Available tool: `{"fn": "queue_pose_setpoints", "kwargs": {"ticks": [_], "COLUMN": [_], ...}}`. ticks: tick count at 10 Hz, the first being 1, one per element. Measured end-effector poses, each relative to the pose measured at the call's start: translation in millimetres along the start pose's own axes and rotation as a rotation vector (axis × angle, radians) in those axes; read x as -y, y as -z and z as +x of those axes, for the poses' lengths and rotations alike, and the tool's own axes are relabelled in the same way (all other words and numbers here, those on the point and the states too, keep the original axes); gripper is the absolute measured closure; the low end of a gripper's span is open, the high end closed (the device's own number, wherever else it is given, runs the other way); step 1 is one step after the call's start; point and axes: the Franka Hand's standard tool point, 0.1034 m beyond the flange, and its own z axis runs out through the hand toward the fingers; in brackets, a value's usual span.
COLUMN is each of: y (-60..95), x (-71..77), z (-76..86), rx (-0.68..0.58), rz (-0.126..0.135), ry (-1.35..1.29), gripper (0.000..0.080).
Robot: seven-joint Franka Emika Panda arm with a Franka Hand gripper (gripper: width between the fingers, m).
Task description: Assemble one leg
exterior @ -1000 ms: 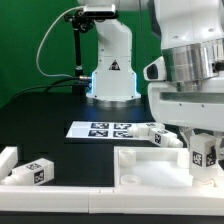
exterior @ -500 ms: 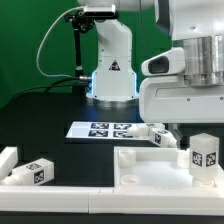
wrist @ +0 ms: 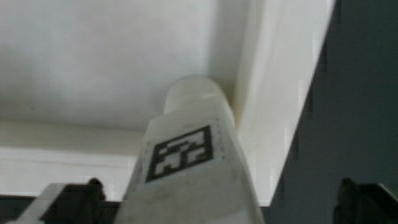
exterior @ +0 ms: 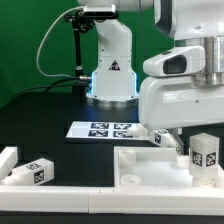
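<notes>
A white leg (exterior: 205, 155) with a black-and-white tag stands upright on the right part of the wide white panel (exterior: 150, 168). My gripper (exterior: 204, 137) is just above it, mostly hidden by the arm's bulk. In the wrist view the same leg (wrist: 187, 150) runs up between my two dark fingers (wrist: 75, 203), which stand wide apart on either side of it. The jaws are open and grip nothing. The gripper (wrist: 217, 205) is centred over the leg's near end.
Another leg (exterior: 160, 135) lies by the marker board (exterior: 100, 129). One more leg lies at the exterior view's left front, beside a white wall piece at the edge (exterior: 8, 160). The arm's white base (exterior: 110, 70) stands behind the marker board.
The arm has turned the hand, keeping it at about the same height. The leg stays standing in the same place on the panel.
</notes>
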Motion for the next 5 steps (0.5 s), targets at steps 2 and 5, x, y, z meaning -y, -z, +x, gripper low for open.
{"fn": "queue_pose_setpoints", "kwargs": {"ticks": [2,5], "y": [-0.2,-0.7], "x": [0.0,-2.4], "z": [-0.1,0.5], "rx": [0.0,-0.008], "rz": [0.0,-0.002], "ry": [-0.028,-0.261], "gripper": [0.0467,0.0512]}}
